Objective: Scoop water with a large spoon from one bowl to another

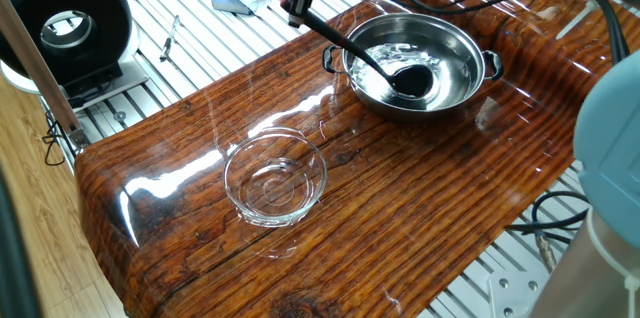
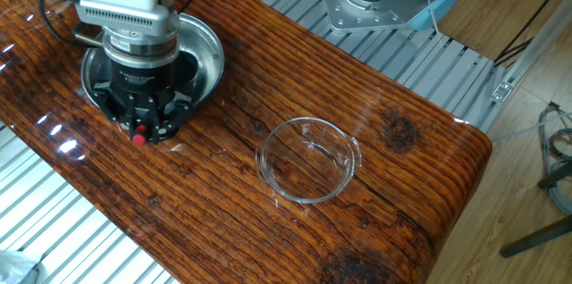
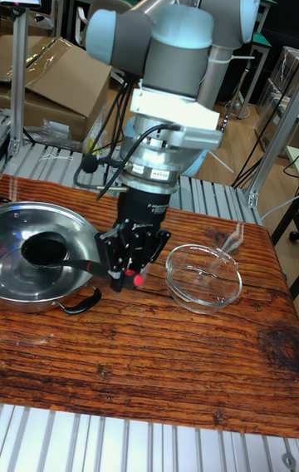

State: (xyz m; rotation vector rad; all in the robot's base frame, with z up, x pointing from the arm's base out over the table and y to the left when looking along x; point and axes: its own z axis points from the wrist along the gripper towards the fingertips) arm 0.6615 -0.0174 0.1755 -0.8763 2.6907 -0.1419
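One gripper [image 3: 124, 268]: its two fingers are clenched on the upper end of the large spoon's handle, just outside the steel bowl's rim; a small red part shows at the fingertips in the other fixed view and the tall fixed view.
Large spoon [image 1: 372, 58]: black ladle, held tilted; the thin straight handle slopes down from the fingers, crosses the near rim of the steel bowl, and ends in the round scoop, which lies low inside the bowl near its middle. In the tall fixed view the scoop [image 3: 46, 249] reads as a dark round cup above the bowl's floor.
Steel bowl [image 1: 455, 50]: wide, shiny, with two small side handles, standing upright on the far end of the table. In the other fixed view the gripper body hides most of it, leaving its right side, with part of the inside and the dark scoop, in view.
Water [image 1: 395, 53]: seen only as bright, broken reflections on the steel bowl's floor beside the scoop; whether the scoop itself holds any cannot be told.
Glass bowl [image 1: 275, 177]: small, clear, thick-rimmed, upright, well apart from the steel bowl and from the spoon; its contents cannot be told.
Table [image 1: 400, 208]: glossy wood-grain top carrying both bowls.
Arm [image 3: 178, 31]: grey and light-blue joints rise behind the wrist, with black cables trailing from it.
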